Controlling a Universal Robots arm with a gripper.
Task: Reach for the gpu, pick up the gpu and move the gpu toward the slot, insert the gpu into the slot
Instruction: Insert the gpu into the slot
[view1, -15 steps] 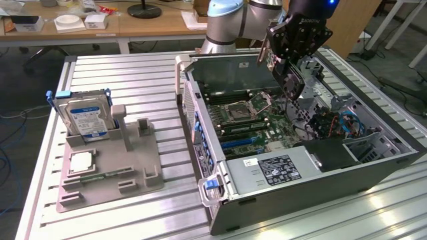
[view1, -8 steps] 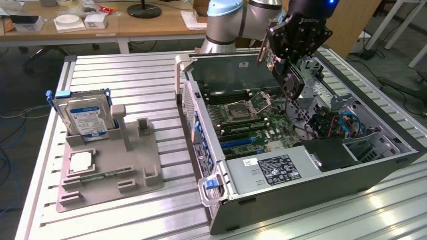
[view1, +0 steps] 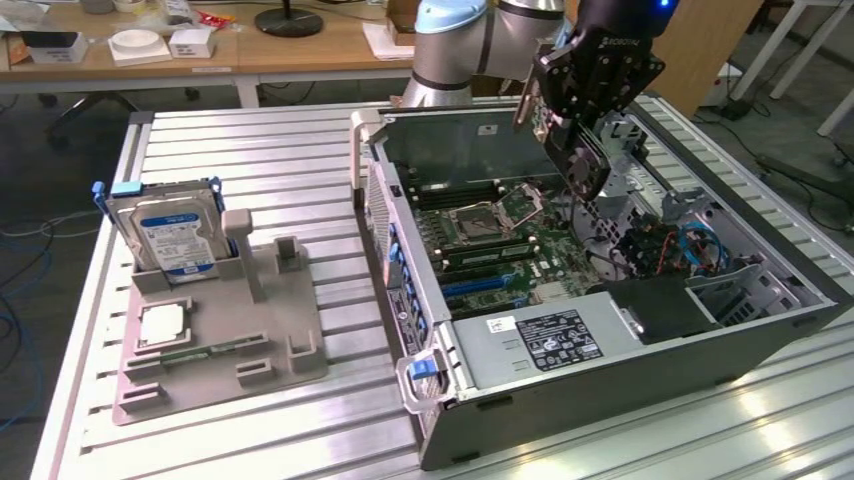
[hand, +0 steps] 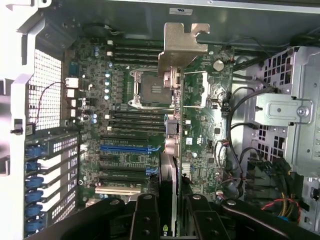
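Gripper (view1: 587, 125) clenched on the gpu (view1: 583, 170), held above the open computer case (view1: 641, 370), silver bracket (hand: 177, 47) at the card's far end. Blue slot (view1: 474, 287), the likely target, lies toward 7 o'clock of the gripper in the exterior view; the card's long axis appears crosswise to it. CPU socket (view1: 481, 215) lies between; cables (view1: 667, 245) at 4 o'clock; hard drive (view1: 167, 235) at 9 o'clock, well apart.

Your silver-grey jointed arm with pale blue caps (view1: 461, 40) is rising at the back of the exterior view and bending forward at the wrist. Your black two-fingered hand (view1: 581, 150) is pointing steeply downward. Its fingers (hand: 145, 215) are clamping from both sides on a black-shrouded graphics card with a silver metal end bracket (hand: 171, 125), holding it on edge.
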